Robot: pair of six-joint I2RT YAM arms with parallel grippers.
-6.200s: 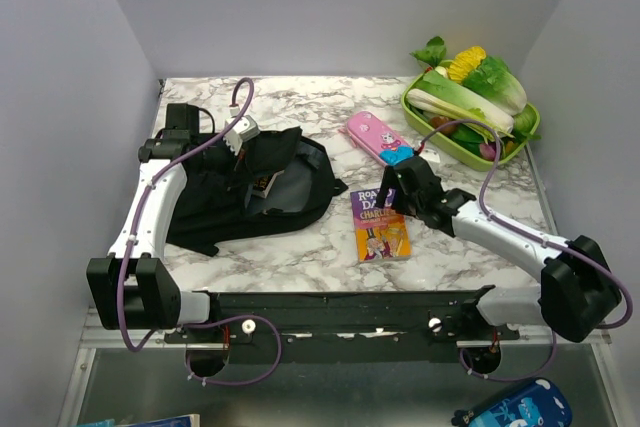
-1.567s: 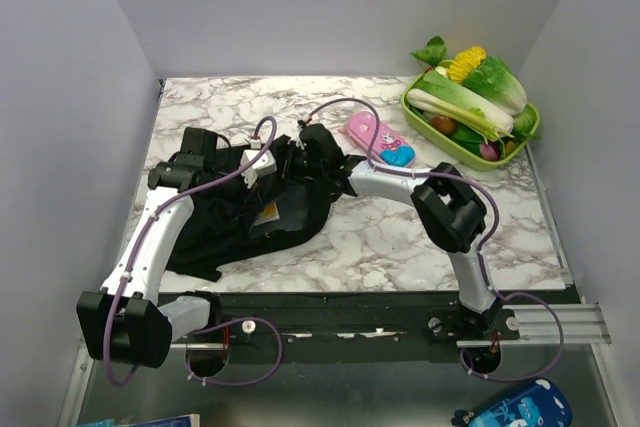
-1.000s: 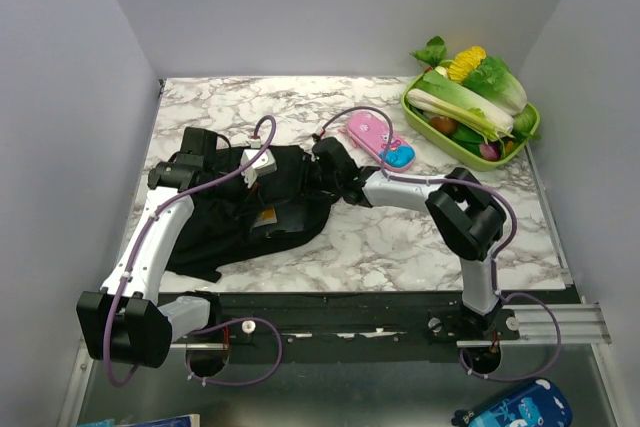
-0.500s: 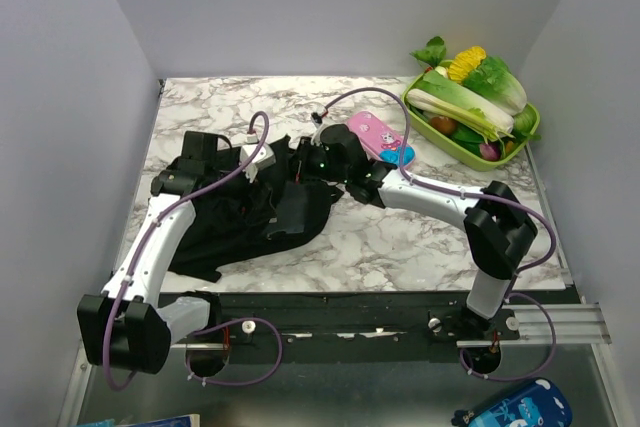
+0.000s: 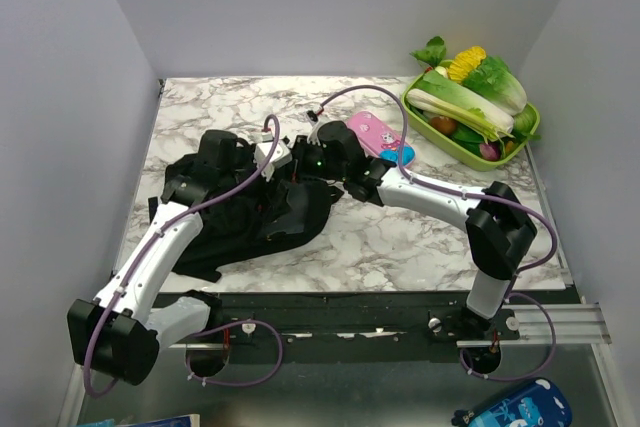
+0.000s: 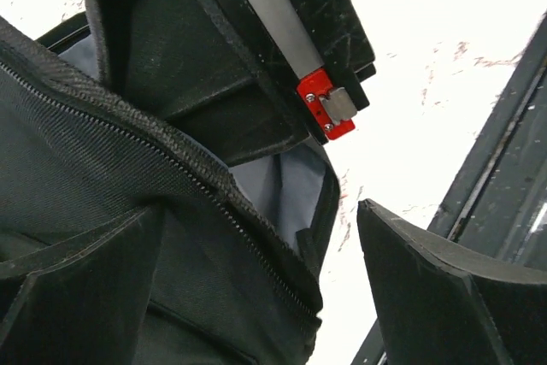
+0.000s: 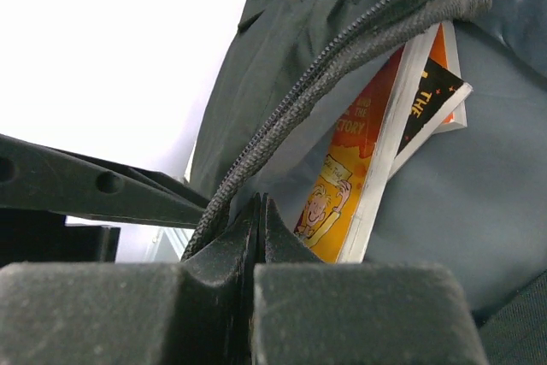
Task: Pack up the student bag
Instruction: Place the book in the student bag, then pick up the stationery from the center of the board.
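The two arms are bolted side by side at the near edge of the worktop [image 5: 400,237]. The left arm [image 5: 160,242] rises over the near-left part, and the right arm [image 5: 440,197] bends in from the near-right toward the middle.

The student bag [image 5: 230,227] lies slumped on the left half of the worktop, between the near edge and the middle. Its opening faces the centre, and both wrists meet over that end.

The right jaws are pressed together on the bag's zippered rim [image 7: 342,49], which arches up from the pinch over the opening. Inside, against the grey lining [image 7: 487,185], a book [image 7: 355,185] with an orange cover and a cartoon figure stands partly tucked under the rim.

The left jaws stand spread wide and hold nothing. A stretch of the bag's zip edge and a strip of grey lining show in the gap between them. It is not clear whether either side touches the fabric.

Just beyond the right wrist, toward the far edge, a pink pencil case [image 5: 372,135] lies flat on the marble. In the far right corner sits a green tray [image 5: 460,152] piled with leafy vegetables [image 5: 470,97].
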